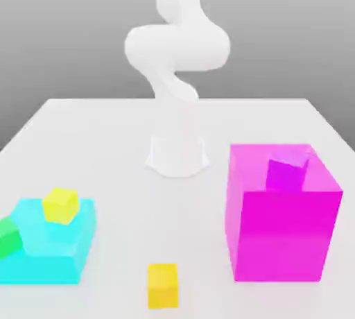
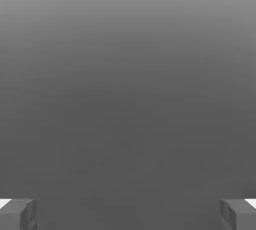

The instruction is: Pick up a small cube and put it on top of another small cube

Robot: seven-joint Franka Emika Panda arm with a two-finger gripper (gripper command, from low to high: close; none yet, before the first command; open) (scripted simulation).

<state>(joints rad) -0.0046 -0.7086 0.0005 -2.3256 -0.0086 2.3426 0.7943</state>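
Observation:
A small yellow cube (image 1: 163, 285) lies on the white table (image 1: 111, 137) near its front edge. A second small yellow cube (image 1: 61, 205) rests on a low cyan block (image 1: 48, 245) at the exterior view's left. A small green cube (image 1: 8, 236) leans at that block's left edge. A small purple cube (image 1: 288, 170) sits at the top of a large magenta cube (image 1: 283, 227). In the hand view my gripper (image 2: 128, 214) is open, its grey fingertips (image 2: 20, 213) far apart with nothing between them, facing plain grey background.
The arm's white base (image 1: 177, 154) stands at the table's middle, and its links (image 1: 177, 47) rise out of the picture's top. The large magenta cube is the tallest obstacle, at the exterior view's right.

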